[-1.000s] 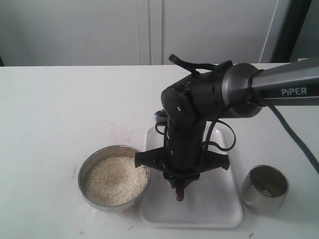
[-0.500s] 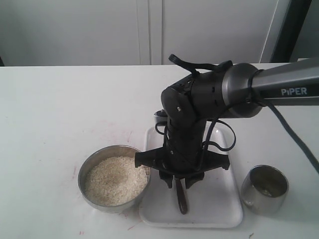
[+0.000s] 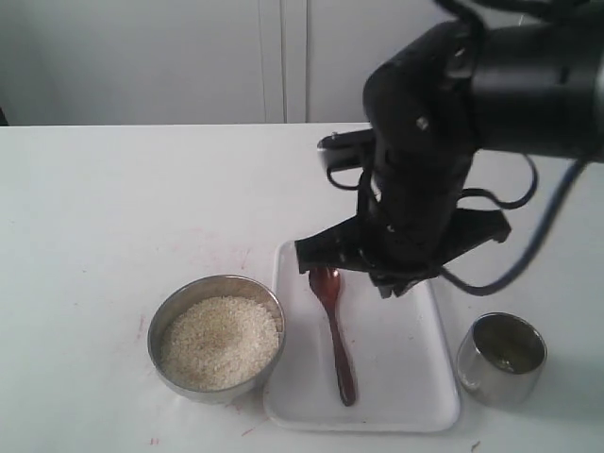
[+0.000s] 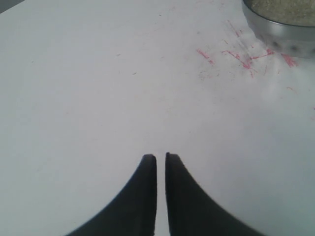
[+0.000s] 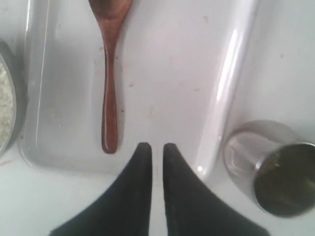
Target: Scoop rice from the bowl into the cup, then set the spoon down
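Observation:
The dark wooden spoon (image 3: 332,330) (image 5: 109,73) lies flat on the white tray (image 3: 406,363), scoop toward the far end, nothing touching it. My right gripper (image 3: 390,283) (image 5: 157,146) hangs above the tray, shut and holding nothing, apart from the spoon's handle end. The wide metal bowl (image 3: 179,307) holds rice (image 3: 219,342) and stands left of the tray. To the tray's right is the small shiny cup (image 3: 501,359) (image 5: 266,164). My left gripper (image 4: 161,156) is shut over bare table; the bowl's rim (image 4: 280,32) and rice (image 4: 288,6) show at that view's corner.
The white tray (image 5: 172,73) sits between bowl and cup near the table's front edge. Faint red marks (image 4: 236,56) stain the tabletop next to the bowl. White cabinet doors (image 3: 283,57) stand behind the table.
The right gripper let go of the spoon, then rose and drew back from the tray. The spoon now lies alone on the tray. Bowl and cup have not moved.

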`<act>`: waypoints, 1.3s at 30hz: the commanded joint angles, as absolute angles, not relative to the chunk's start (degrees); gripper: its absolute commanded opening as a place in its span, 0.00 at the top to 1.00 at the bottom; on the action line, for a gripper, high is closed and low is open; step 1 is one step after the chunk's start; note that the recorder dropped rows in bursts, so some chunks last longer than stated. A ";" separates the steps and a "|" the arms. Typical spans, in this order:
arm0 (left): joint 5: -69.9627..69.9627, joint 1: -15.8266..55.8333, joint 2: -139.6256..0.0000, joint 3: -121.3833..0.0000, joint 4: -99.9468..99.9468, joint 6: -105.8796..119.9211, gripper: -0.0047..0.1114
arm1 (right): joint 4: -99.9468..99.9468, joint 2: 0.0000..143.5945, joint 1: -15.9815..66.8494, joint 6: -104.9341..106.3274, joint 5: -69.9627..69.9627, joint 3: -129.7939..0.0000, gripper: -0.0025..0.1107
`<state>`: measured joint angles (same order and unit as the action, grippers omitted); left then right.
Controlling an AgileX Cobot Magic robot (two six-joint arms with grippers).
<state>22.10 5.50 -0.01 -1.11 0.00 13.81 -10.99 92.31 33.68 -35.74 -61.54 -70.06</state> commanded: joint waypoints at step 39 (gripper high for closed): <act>24.89 5.92 0.00 -0.58 -0.32 13.47 0.84 | -22.71 47.85 26.67 -29.51 -15.96 -43.18 0.98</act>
